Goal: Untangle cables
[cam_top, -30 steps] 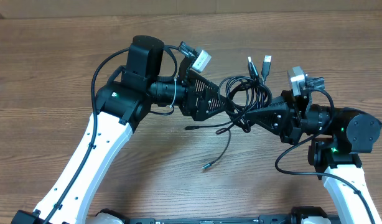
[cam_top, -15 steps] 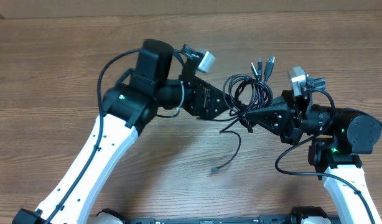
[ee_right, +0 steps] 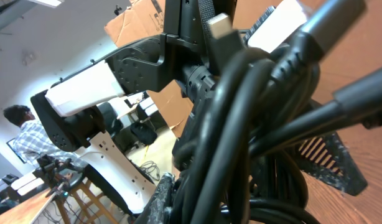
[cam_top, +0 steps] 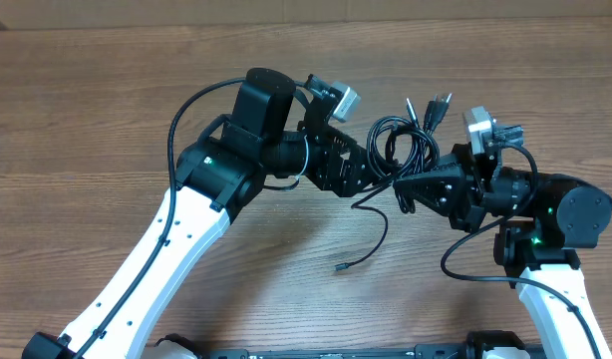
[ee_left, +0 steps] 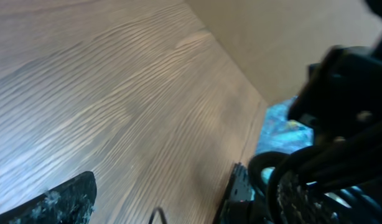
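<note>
- The left hand (cam_top: 379, 171) is reaching in from the left with its fingers (ee_left: 60, 199) spread wide, one showing at each lower side of its own wrist view.
- Its tip is meeting the left side of the cables (cam_top: 407, 146). Neither view is showing clearly whether any cord is lying between the fingers.
- The right hand (cam_top: 404, 189) is coming in from the right with its fingers pressed together, pinching the lower part of the same bundle.
- In the right wrist view the thick black loops are crowding the lens and blocking out that hand's own fingertips.
- The cables are sitting as a looped black knot between the two hands, over the far half of the desk (cam_top: 107, 110) and a little right of its middle.
- Several plugs (cam_top: 438, 105) are sticking out of the bundle toward the far edge.
- One loose strand (cam_top: 383, 231) is trailing from the knot toward the near edge and ending in a small dark plug.
- A silver plug (ee_right: 219, 25) is showing at the top of the right wrist view, with the left arm (ee_right: 85, 87) standing behind the loops.
</note>
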Tool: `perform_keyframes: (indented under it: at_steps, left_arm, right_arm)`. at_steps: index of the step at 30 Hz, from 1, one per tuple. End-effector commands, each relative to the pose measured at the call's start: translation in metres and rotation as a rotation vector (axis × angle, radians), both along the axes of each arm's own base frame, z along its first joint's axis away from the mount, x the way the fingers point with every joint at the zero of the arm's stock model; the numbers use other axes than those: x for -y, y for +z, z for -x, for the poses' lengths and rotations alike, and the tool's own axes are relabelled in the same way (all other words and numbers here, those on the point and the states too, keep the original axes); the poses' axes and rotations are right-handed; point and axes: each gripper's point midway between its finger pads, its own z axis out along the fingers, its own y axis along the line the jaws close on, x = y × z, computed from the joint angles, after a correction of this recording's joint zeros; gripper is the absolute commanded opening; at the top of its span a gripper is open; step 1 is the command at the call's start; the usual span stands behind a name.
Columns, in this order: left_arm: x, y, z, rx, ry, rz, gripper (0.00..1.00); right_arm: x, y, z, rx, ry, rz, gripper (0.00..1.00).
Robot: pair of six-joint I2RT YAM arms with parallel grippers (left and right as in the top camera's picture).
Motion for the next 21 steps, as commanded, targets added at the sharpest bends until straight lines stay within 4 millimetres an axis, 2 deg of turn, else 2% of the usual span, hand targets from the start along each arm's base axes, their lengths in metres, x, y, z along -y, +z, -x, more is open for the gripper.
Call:
perform_keyframes:
  at_steps: [1, 3, 5, 7, 8, 10, 11, 21]
  left_arm:
    - [0.016, 0.032, 0.035, 0.059, -0.219, 0.135, 0.94]
    - [0.018, 0.039, 0.044, 0.107, -0.295, 0.172, 0.93]
    - [0.017, 0.036, 0.041, 0.113, -0.28, 0.158, 0.91]
    - [0.015, 0.023, 0.028, 0.106, -0.192, 0.087, 0.81]
    - [0.008, 0.009, 0.013, 0.072, -0.077, 0.009, 0.73]
    - [-0.014, -0.02, -0.013, -0.016, 0.157, -0.141, 0.72]
    - [-0.021, -0.028, -0.018, -0.033, 0.214, -0.181, 0.72]
    - [-0.065, -0.057, -0.041, -0.063, 0.49, -0.382, 0.53]
  right_arm:
    - [-0.001, 0.009, 0.002, 0.028, -0.003, -0.005, 0.04]
    - [-0.001, 0.009, 0.002, 0.025, -0.003, -0.005, 0.04]
    - [-0.001, 0.009, 0.002, 0.025, -0.003, -0.005, 0.04]
    - [-0.001, 0.009, 0.002, 0.025, -0.003, -0.005, 0.04]
    - [-0.001, 0.009, 0.002, 0.025, -0.003, -0.005, 0.04]
    - [-0.001, 0.009, 0.002, 0.025, -0.003, -0.005, 0.04]
    - [-0.001, 0.009, 0.002, 0.022, -0.003, -0.005, 0.04]
    - [-0.001, 0.009, 0.002, 0.022, -0.003, -0.005, 0.04]
